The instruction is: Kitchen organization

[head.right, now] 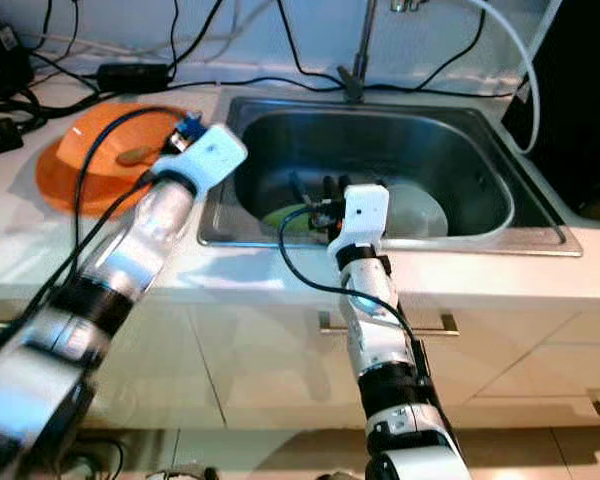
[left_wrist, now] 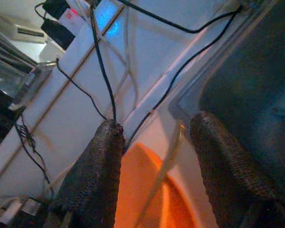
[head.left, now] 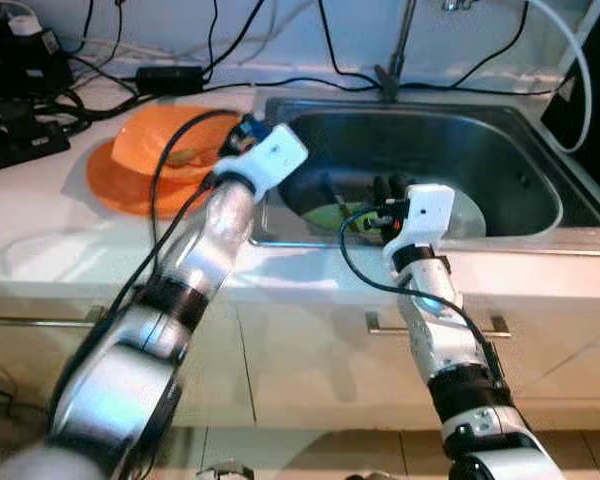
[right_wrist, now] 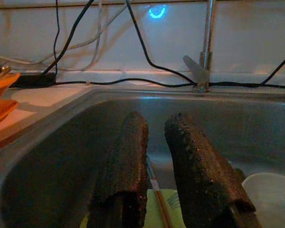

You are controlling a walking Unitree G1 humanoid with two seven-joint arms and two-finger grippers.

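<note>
In the steel sink (head.right: 460, 150) lie a green plate (head.right: 285, 215) with a thin stick-like utensil (right_wrist: 157, 194) across it, probably a chopstick, and a white plate (head.right: 420, 212) just beside it. The right tool (right_wrist: 154, 156) hangs inside the basin directly over the green plate, its two fingers slightly parted with the utensil running between them, gripping nothing. The left tool (left_wrist: 154, 156) hovers over the bench (head.left: 40, 220) at the sink's left rim, fingers wide apart and empty, near the orange bowl (head.left: 170, 145) that sits on an orange plate (head.left: 115, 190).

The likely risk is the thin utensil: lying flat on a smooth plate, it could roll or skid away when the fingers close, or the plate could tip under pressure. The right wrist's cable (head.right: 290, 255) loops near the sink's front rim and might snag there. Black cables (head.left: 230, 85) trail across the back of the bench and the faucet (head.right: 360, 50) stands behind the basin, so room is tight rearward; the basin's right half is more open.
</note>
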